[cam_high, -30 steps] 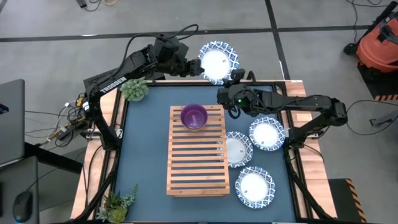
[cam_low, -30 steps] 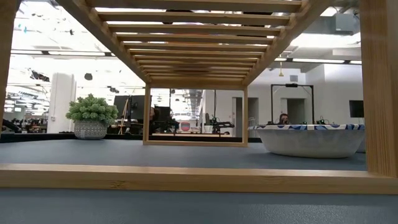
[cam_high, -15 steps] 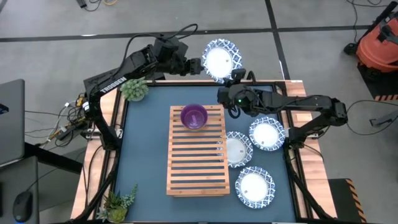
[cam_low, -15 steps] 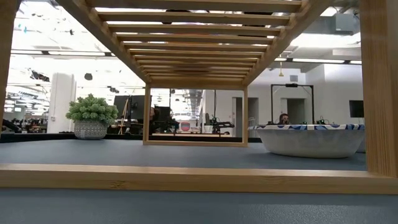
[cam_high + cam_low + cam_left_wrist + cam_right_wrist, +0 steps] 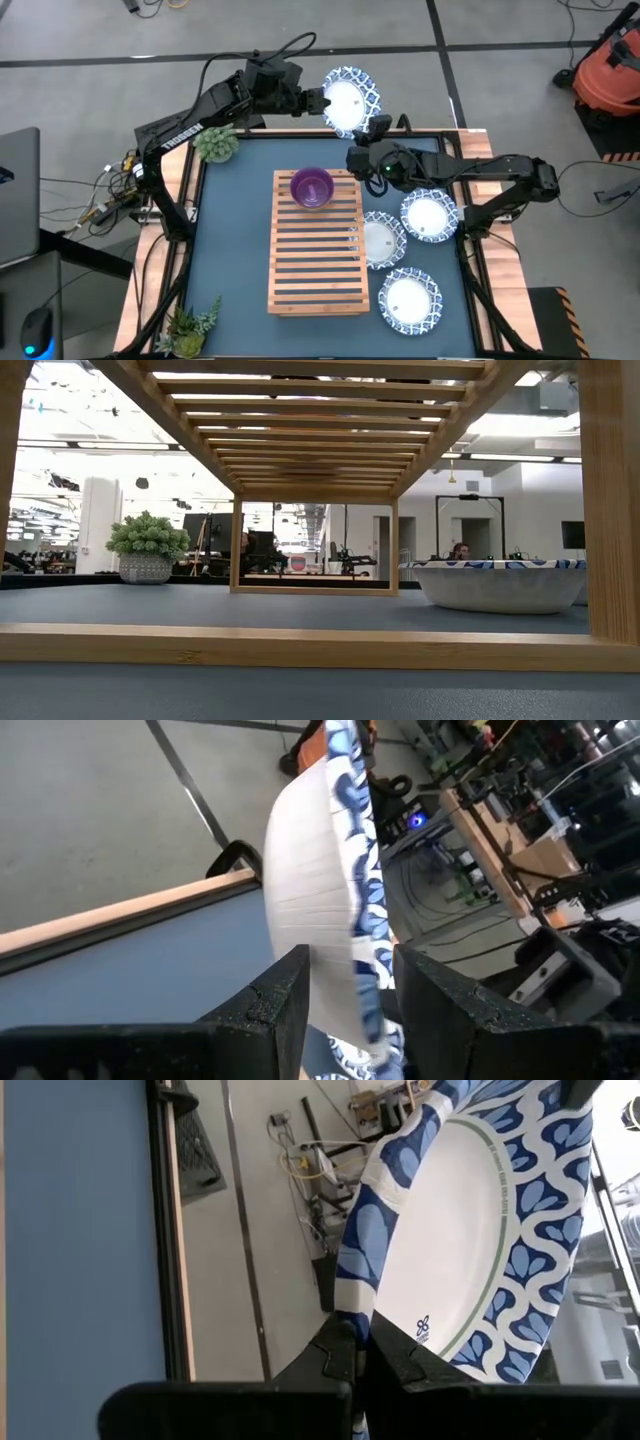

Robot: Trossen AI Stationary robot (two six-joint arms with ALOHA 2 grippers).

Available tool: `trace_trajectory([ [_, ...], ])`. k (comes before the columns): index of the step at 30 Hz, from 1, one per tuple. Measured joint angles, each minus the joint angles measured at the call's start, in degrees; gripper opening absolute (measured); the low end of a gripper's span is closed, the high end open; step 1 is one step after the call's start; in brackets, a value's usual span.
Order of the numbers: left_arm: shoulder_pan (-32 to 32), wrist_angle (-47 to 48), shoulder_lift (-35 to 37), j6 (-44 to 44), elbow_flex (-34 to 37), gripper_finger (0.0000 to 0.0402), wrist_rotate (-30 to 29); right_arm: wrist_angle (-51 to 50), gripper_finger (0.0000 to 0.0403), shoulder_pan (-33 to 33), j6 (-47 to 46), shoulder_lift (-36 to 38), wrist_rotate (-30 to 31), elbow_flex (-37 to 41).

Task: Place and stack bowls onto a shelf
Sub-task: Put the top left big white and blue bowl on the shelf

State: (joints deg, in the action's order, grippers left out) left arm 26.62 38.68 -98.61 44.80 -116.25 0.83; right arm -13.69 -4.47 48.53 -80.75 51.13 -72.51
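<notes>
A white dish with a blue patterned rim point(image 5: 348, 98) hangs tilted above the table's far edge, between both grippers. My left gripper point(image 5: 318, 100) is part open around its left rim and my right gripper point(image 5: 372, 128) is shut on its near-right rim. The dish also shows in the left wrist view point(image 5: 310, 870) and the right wrist view point(image 5: 450, 1240). A purple bowl point(image 5: 312, 187) sits on the far end of the light-wood slatted shelf point(image 5: 316, 270). Three more patterned dishes point(image 5: 428, 215) point(image 5: 380, 240) point(image 5: 408, 298) rest on the table right of the shelf. My left gripper has the dish's rim point(image 5: 368, 970) between its two fingers, one finger on the outer wall and one on the inner side. It comes level from the table's left. The dish is lifted clear and stands tilted on edge. My right gripper pinches the dish's blue rim point(image 5: 352, 1295) between its two fingers at its near-right side. The fingers reach toward the table's far edge from the near right. The dish is clear of the table.
A potted plant point(image 5: 215, 143) stands at the far left corner and another point(image 5: 188, 325) at the near left. In the low view the shelf's frame point(image 5: 320, 645) fills the front, with a dish point(image 5: 500, 585) and a plant point(image 5: 147, 547) behind. Bare blue tabletop point(image 5: 235, 240) lies left of the shelf.
The dish has rocked slightly toward the table's right and back while staying above the far edge in both grippers. My right gripper has edged a little toward the table's near side.
</notes>
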Motion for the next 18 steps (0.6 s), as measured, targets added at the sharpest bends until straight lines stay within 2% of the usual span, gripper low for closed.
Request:
trace_trajectory([
  [11,-0.14,0.78,0.00,0.38,0.00,0.0128,0.30,1.04,0.0024,0.07,2.93,0.00,0.00,0.00],
  [14,-0.36,0.81,0.02,0.40,0.00,0.0106,0.19,0.94,0.0024,0.07,2.95,0.00,0.00,0.00],
  [18,-0.36,0.94,0.02,0.35,0.00,0.0051,0.21,0.84,0.0030,0.04,2.95,0.00,0.04,0.00],
])
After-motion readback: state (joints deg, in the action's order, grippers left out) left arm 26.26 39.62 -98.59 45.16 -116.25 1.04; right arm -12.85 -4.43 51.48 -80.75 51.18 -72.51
